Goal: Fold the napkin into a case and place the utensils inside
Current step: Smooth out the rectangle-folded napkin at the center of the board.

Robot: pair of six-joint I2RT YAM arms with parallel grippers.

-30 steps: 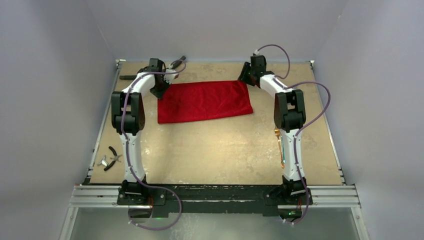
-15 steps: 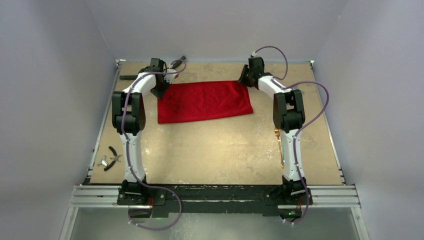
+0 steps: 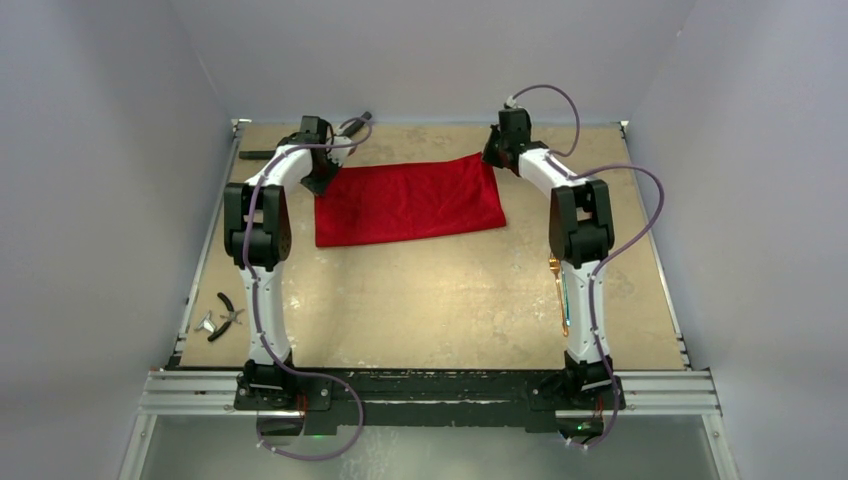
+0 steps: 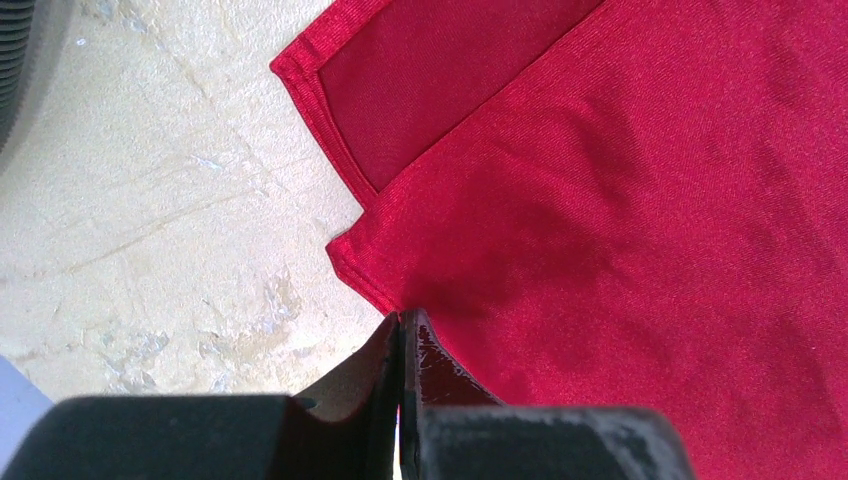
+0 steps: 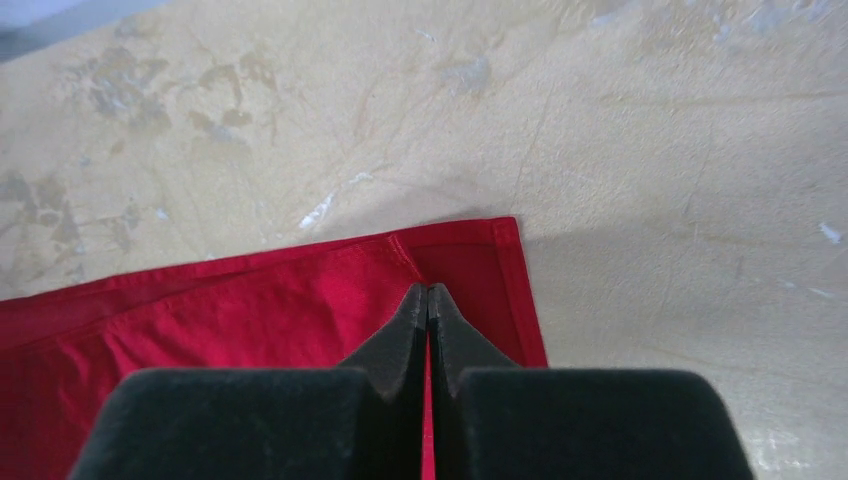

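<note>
The right gripper (image 5: 428,292) has apparently pulled the far right corner of the napkin (image 3: 410,200) slightly upward.

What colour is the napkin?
Bright red napkin, plain, no pattern; best seen in the left wrist view.

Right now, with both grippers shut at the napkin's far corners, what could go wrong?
1. The left gripper bites the napkin right at its hem, so a pull could slip it free.
2. There the layers lie offset, so the next fold may skew.
3. The utensils lie close beside the right arm. The right gripper drawing back could sweep them.
</note>
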